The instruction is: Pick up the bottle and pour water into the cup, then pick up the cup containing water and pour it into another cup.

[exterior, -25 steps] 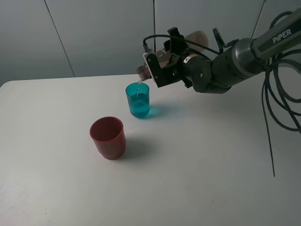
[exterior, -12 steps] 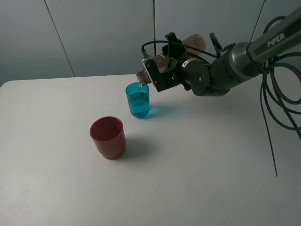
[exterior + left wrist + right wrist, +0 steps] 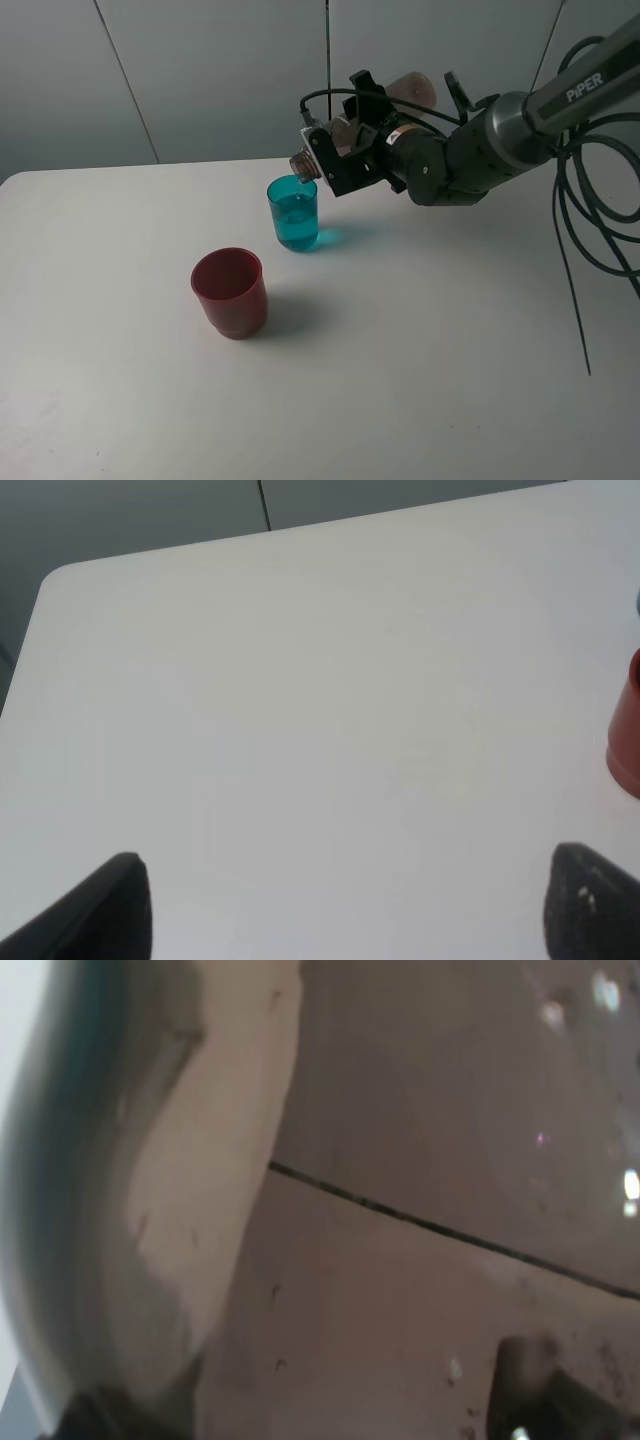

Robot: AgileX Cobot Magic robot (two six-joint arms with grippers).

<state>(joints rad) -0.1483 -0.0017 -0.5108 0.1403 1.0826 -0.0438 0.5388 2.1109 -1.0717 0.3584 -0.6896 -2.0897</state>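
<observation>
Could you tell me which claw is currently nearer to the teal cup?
Right. The right claw holds the bottle tipped just above the teal cup. The left claw is outside the high view, over the table, with the red cup at its wrist view's edge.

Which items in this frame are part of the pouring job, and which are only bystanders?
In the job:
smoky grey-brown translucent plastic bottle, held by the right gripper
slim teal translucent plastic cup
squat dark red translucent plastic cup

Just there:
loose black cables hanging beside the arm
white table
</observation>
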